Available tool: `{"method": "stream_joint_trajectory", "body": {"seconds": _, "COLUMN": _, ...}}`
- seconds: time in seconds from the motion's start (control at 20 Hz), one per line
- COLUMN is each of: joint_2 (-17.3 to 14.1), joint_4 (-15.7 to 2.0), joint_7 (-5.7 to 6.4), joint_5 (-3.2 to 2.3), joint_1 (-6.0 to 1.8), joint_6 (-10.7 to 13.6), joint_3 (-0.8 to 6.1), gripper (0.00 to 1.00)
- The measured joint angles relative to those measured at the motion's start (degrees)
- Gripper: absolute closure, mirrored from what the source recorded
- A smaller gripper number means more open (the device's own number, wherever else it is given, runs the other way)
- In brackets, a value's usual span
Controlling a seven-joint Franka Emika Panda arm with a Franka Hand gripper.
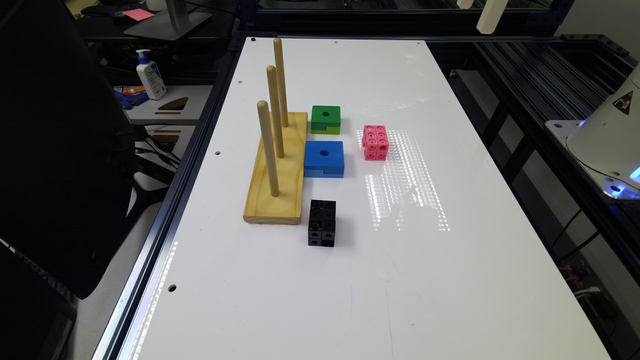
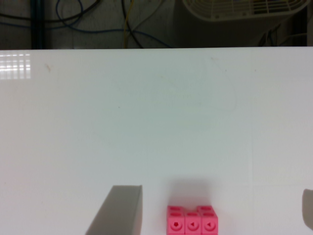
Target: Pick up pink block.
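Wrist view, lower edge of frame: my jaws stand wide open and empty, one grey finger at lower centre-left and a sliver of the other at the far lower right. Nothing touches either finger. The pink block sits between them at the bottom edge, nearer the centre-left finger than the other, on bare tabletop.

The relation the coming move turns on, as I judge it: the block already lies inside the span of the jaws but off centre, so a small sideways correction toward the right of that frame, then a descent, should bracket it. In this view its long axis seems to run across the frame, along the line joining the fingers.

Exterior view, centre of frame: the pink block rests alone, well apart from the tabletop's edges. To its left in the frame stand a green block, a blue block and, lower, a black block, all beside a wooden peg board. None touches the pink block, so the approach looks unobstructed.
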State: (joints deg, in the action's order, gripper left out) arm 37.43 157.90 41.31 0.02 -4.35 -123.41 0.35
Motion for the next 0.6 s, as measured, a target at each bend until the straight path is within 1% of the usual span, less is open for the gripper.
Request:
{"method": "stream_joint_trajectory", "body": {"seconds": 0.25, "joint_2": -2.3, "joint_4": -0.5, "joint_7": 0.0, "joint_5": 0.0, "joint_1": 0.03, "joint_6": -1.9, "joint_3": 0.04, "gripper": 0.0}}
{"method": "stream_joint_trajectory", "body": {"seconds": 0.4, "joint_2": -4.8, "joint_4": -0.49, "joint_7": 0.0, "joint_5": 0.0, "joint_1": 0.04, "joint_6": -4.1, "joint_3": 0.06, "gripper": 0.0}}
{"method": "stream_joint_trajectory", "body": {"seconds": 0.6, "joint_2": -9.3, "joint_4": -0.52, "joint_7": 0.0, "joint_5": 0.0, "joint_1": 0.04, "joint_6": -8.2, "joint_3": 0.11, "gripper": 0.0}}
